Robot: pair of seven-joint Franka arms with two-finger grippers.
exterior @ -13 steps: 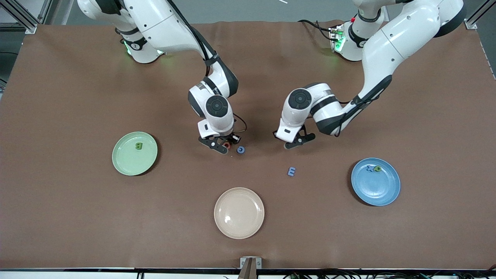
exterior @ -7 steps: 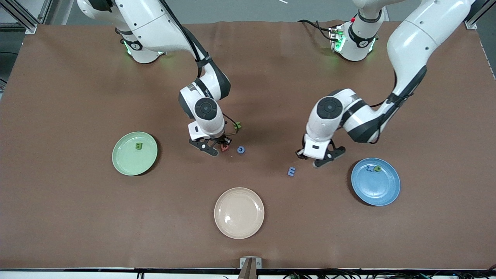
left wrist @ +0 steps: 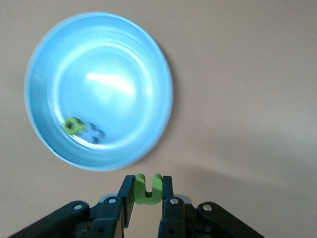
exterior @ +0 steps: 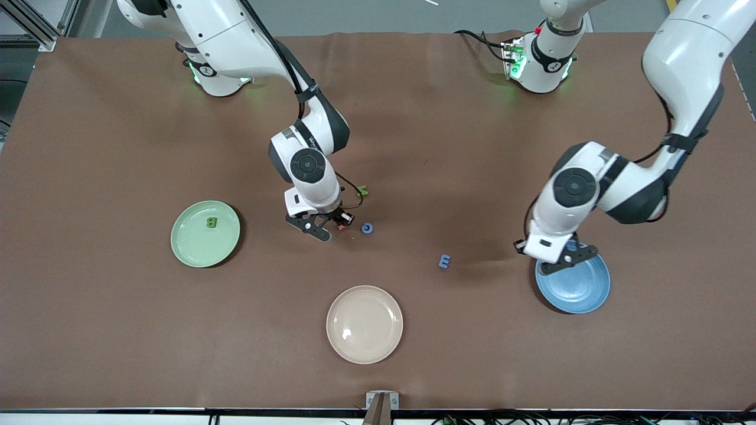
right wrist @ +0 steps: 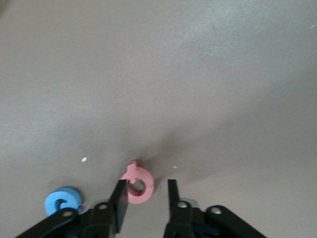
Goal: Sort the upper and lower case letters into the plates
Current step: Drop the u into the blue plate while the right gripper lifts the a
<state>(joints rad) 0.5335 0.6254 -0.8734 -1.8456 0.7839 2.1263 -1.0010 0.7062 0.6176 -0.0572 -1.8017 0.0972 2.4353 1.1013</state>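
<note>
My left gripper (exterior: 559,260) hangs over the rim of the blue plate (exterior: 582,292), shut on a green U-shaped letter (left wrist: 148,189). The left wrist view shows that plate (left wrist: 114,59) with a green letter (left wrist: 74,125) and a blue letter (left wrist: 93,134) in it. My right gripper (exterior: 329,226) is low over mid-table, open. In the right wrist view a red letter (right wrist: 137,184) sits between its jaws (right wrist: 146,184), against one finger and clear of the other. The pale green plate (exterior: 195,248) holds a green B (exterior: 211,222).
Loose on the table are a blue letter (exterior: 367,228) beside the right gripper, a green letter (exterior: 362,190) farther from the camera, and a blue letter (exterior: 445,261) toward the blue plate. A beige plate (exterior: 364,324) lies nearest the camera.
My left arm has swung from mid-table to over the blue plate, carrying the green letter. My right gripper shifted slightly toward the green plate, and its jaws have narrowed around the red letter.
</note>
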